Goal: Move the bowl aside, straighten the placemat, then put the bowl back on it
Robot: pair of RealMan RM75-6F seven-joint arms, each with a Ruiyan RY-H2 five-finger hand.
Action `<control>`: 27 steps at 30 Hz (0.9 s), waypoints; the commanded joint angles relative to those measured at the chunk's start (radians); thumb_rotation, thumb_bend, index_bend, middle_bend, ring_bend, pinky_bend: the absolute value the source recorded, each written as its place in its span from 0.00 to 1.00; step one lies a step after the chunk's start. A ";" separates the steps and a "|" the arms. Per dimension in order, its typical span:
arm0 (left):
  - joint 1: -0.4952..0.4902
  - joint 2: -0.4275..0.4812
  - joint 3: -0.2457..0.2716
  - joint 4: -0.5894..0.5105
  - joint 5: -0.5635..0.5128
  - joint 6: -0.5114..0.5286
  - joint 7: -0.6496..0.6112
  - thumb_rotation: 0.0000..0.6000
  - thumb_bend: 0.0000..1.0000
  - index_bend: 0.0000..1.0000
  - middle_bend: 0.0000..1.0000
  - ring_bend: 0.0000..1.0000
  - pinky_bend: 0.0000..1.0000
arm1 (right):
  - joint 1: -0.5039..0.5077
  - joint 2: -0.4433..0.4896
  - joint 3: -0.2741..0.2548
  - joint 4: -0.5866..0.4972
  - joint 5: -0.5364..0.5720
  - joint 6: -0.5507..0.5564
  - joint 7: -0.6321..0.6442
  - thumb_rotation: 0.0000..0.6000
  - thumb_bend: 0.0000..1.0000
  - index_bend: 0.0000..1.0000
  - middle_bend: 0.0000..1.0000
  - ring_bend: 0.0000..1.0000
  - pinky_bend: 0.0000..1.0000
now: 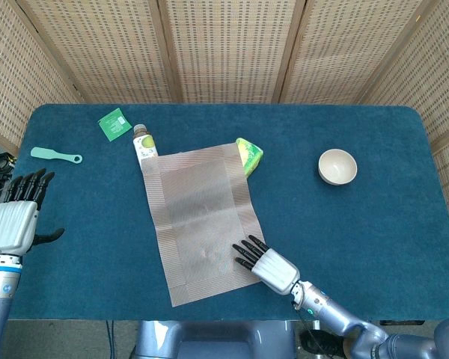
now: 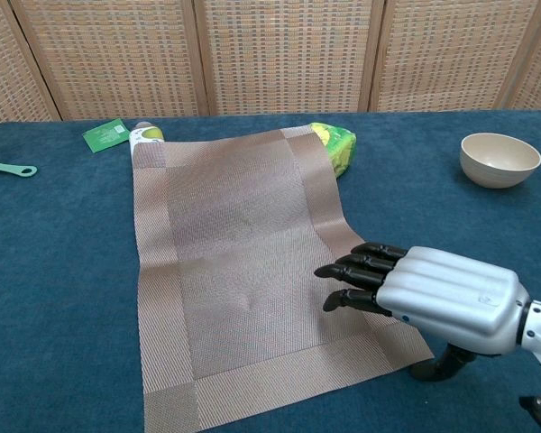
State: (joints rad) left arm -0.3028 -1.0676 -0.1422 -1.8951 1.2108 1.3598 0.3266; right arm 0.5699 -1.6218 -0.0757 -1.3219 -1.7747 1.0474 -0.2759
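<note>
Nearest me, my right hand (image 2: 433,293) lies palm-down over the near right part of the placemat (image 2: 234,262), its dark fingers (image 2: 352,271) stretched out flat and apart, pointing toward the mat's middle; it holds nothing. I can't tell from either view whether the fingertips press on the weave or sit just above it. The thumb hangs below the palm on the cloth side. The placemat lies askew on the blue table (image 1: 374,224), its long edges tilted, the near corner close to the table's front edge. My left hand (image 1: 15,217) shows in the head view at the far left, off the table's edge, fingers straight and spread, empty. At the mat's far right corner a yellow-green packet (image 2: 335,144) is partly tucked under the edge; at the far left corner a small bottle (image 1: 143,142) lies touching the mat. Beyond it sit a green sachet (image 1: 114,123) and a mint spatula (image 1: 55,155). The bowl (image 2: 499,159) stands upright well to the right, apart from the mat.
</note>
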 commanded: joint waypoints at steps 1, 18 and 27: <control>0.001 0.000 0.000 0.000 0.000 0.001 -0.002 1.00 0.00 0.00 0.00 0.00 0.00 | 0.006 -0.013 0.004 0.016 0.003 -0.002 -0.002 1.00 0.00 0.20 0.00 0.00 0.00; 0.003 0.010 0.001 -0.004 0.006 -0.006 -0.020 1.00 0.00 0.00 0.00 0.00 0.00 | 0.030 -0.064 0.021 0.084 0.005 0.036 0.051 1.00 0.38 0.22 0.00 0.00 0.00; 0.002 0.011 0.003 -0.006 0.009 -0.011 -0.021 1.00 0.00 0.00 0.00 0.00 0.00 | 0.040 -0.056 0.021 0.106 0.008 0.051 0.081 1.00 0.49 0.25 0.00 0.00 0.00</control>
State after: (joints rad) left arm -0.3008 -1.0567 -0.1395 -1.9008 1.2199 1.3492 0.3057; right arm 0.6094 -1.6784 -0.0537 -1.2167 -1.7668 1.0978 -0.1959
